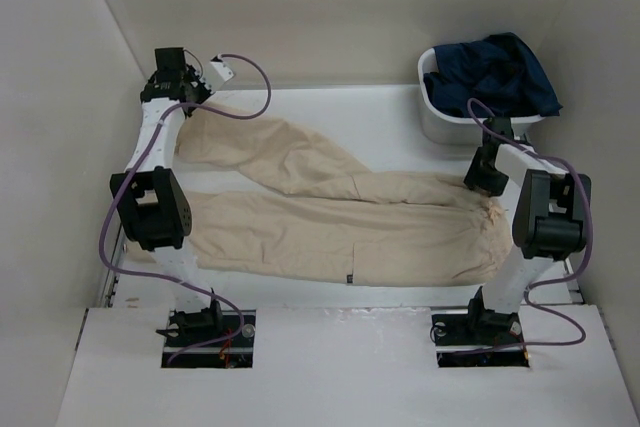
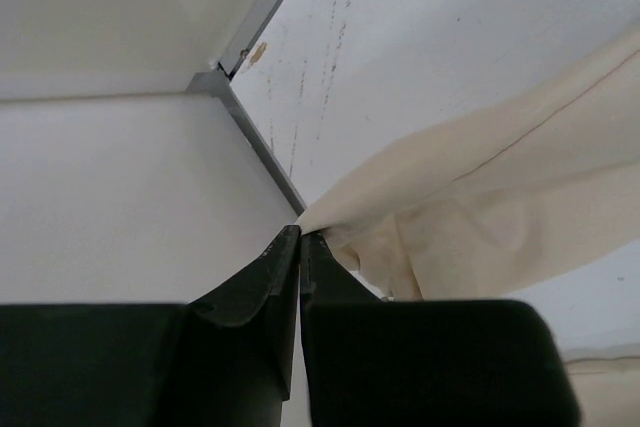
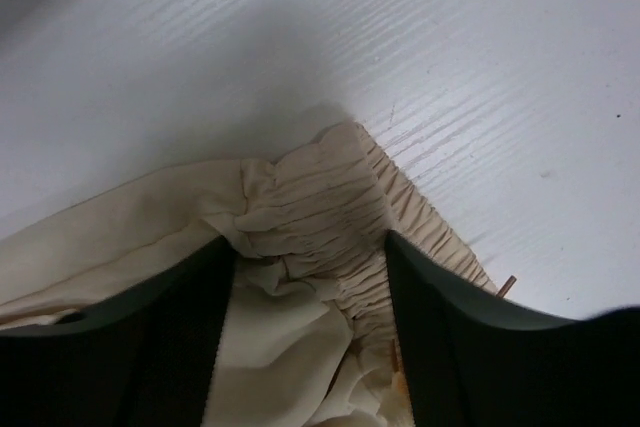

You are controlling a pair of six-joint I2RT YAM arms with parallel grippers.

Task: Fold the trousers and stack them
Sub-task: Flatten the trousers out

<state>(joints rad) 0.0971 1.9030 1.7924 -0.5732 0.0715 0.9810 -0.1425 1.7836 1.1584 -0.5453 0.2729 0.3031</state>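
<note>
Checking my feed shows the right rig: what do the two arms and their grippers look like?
The left arm and right arm have white links with chunky black joint housings and purple cables looping alongside. The left gripper and right gripper have smooth black fingers tapering to tips. No markings visible.

Bright, even light from above washes the white table [image 1: 330, 112]. Faint soft shadows edge the trousers [image 1: 330, 237]. In the right wrist view the dark fingers [image 2: 400, 357] nearest the lens are blurred. A dim grey shadow spreads on the table just beyond the trousers' waistband.
</note>
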